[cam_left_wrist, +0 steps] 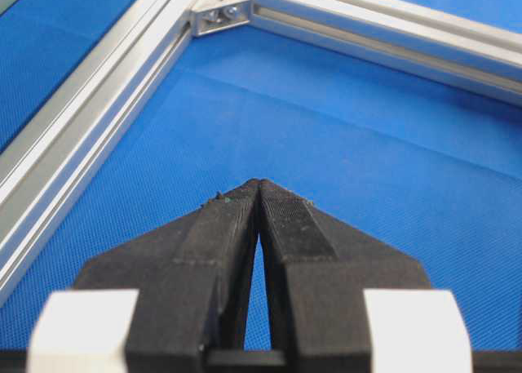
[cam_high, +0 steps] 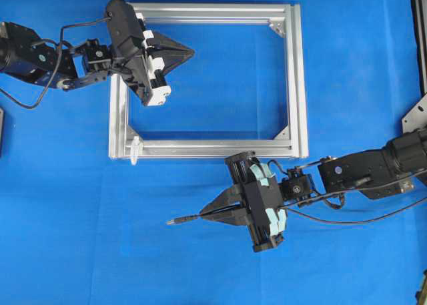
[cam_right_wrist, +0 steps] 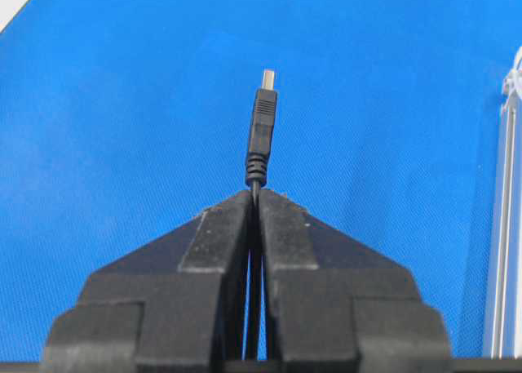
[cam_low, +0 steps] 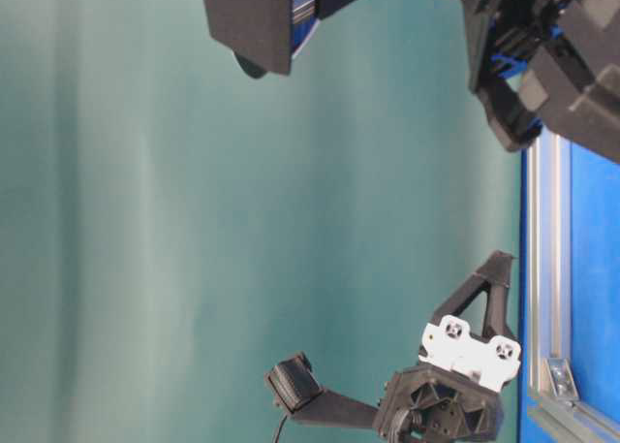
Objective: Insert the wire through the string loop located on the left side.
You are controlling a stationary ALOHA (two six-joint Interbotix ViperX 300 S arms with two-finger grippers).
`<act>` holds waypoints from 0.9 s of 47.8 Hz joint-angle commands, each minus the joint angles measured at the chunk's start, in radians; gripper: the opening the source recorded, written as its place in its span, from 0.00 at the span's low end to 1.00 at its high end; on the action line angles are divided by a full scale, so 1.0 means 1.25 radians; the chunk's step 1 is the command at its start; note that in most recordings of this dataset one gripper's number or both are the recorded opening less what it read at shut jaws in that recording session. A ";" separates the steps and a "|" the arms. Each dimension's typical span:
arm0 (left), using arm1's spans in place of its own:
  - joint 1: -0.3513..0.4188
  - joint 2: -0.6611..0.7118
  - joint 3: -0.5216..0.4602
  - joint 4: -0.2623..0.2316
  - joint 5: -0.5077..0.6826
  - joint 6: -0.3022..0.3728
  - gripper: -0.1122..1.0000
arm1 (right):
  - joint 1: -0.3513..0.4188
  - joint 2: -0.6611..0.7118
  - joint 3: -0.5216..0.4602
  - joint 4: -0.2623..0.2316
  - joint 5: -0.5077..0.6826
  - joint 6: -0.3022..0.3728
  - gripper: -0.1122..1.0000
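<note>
A silver aluminium frame (cam_high: pixel 208 81) is lying flat on a blue table surface (cam_high: pixel 80 238), and both arms are being held over it in the overhead view. The right gripper (cam_high: pixel 203 215) is positioned just below the frame's lower rail, pointing toward the left of that view, and its fingers (cam_right_wrist: pixel 285 234) are being kept pressed together on the wire (cam_right_wrist: pixel 261 136), which is being pinched right behind its plug. The dark plug is being presented beyond the fingertips with its metallic tip leading (in the right wrist view it is standing straight up from the closed jaws, over bare blue surface). Behind the gripper, the thin black cable is seen trailing off toward the right edge of the overhead view. The string loop (cam_high: pixel 135 149) is sitting at the frame's lower left corner, a small whitish shape projecting slightly below the rail; it is lying up and to the left of the plug tip, apart from it, and nothing is passing through it. The left gripper (cam_high: pixel 190 51) is being held over the frame's upper left area, pointing into the open middle, and its fingers (cam_left_wrist: pixel 224 226) are shut tip to tip with nothing between them. A corner bracket (cam_left_wrist: pixel 218 14) is visible ahead of them.
</note>
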 commanded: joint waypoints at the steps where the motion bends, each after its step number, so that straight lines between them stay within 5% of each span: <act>1: -0.001 -0.026 -0.006 0.001 -0.002 -0.002 0.10 | 0.000 -0.027 -0.006 -0.001 -0.004 0.000 0.11; 43: -0.001 -0.026 -0.002 0.002 -0.002 -0.005 0.10 | -0.044 -0.026 -0.002 -0.001 -0.004 0.000 0.11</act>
